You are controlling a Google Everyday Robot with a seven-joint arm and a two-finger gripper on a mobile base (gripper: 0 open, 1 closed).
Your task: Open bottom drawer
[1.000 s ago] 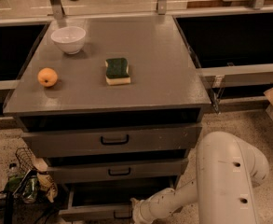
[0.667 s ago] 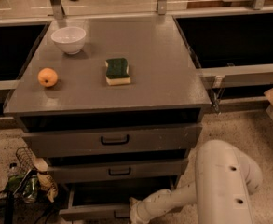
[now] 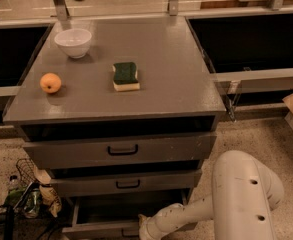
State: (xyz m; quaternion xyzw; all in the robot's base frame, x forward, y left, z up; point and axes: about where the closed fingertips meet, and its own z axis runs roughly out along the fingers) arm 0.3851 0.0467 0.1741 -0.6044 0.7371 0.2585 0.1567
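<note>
The grey cabinet (image 3: 116,106) has three drawers. The bottom drawer (image 3: 101,229), the lowest and shallowest, stands pulled out, and its dark inside (image 3: 128,209) shows under the middle drawer (image 3: 126,184). My gripper (image 3: 144,228) is at the bottom drawer's front, near its middle, at the lower edge of the view. The drawer's handle is partly hidden there. My white arm (image 3: 236,194) reaches in from the lower right.
On the cabinet top lie a white bowl (image 3: 73,42), an orange (image 3: 50,82) and a green and yellow sponge (image 3: 125,76). The top drawer (image 3: 121,150) is shut. A wire basket with clutter (image 3: 28,196) stands on the floor at the left.
The bottom drawer has come out a little further toward me. My arm and gripper have moved down and back with it.
</note>
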